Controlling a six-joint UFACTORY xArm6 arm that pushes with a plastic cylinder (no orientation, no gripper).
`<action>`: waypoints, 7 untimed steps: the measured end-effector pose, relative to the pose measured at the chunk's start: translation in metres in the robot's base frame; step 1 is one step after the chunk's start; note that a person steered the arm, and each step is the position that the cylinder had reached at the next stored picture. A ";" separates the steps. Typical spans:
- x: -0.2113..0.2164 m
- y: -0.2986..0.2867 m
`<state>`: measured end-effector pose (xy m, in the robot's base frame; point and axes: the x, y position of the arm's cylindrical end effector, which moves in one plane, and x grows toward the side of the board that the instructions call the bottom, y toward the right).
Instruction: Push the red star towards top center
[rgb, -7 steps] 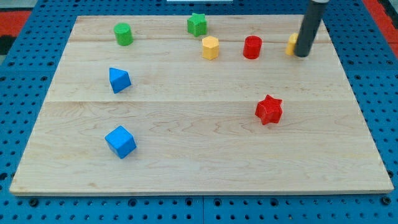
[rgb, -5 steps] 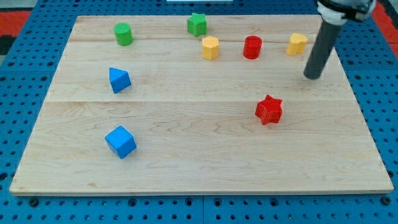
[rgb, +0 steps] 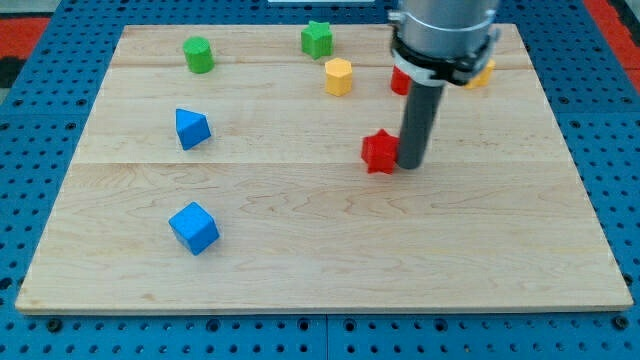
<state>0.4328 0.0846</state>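
Observation:
The red star (rgb: 379, 152) lies on the wooden board (rgb: 300, 250), a little right of centre. My tip (rgb: 411, 164) stands right against the star's right side, touching it. The arm's body hangs over the board's upper right and hides part of the red cylinder (rgb: 398, 81) and part of a yellow block (rgb: 483, 73).
A green star (rgb: 317, 39) sits at top centre, a yellow hexagonal block (rgb: 339, 76) just below and right of it. A green cylinder (rgb: 199, 54) is at the upper left. A blue triangular block (rgb: 191, 128) and a blue cube (rgb: 193, 227) lie on the left.
My tip swung down from the upper right to the star's right side. The red star has slid left and slightly up from where it was.

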 end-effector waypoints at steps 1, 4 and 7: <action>-0.023 -0.030; -0.012 -0.061; -0.030 -0.134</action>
<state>0.4027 -0.0495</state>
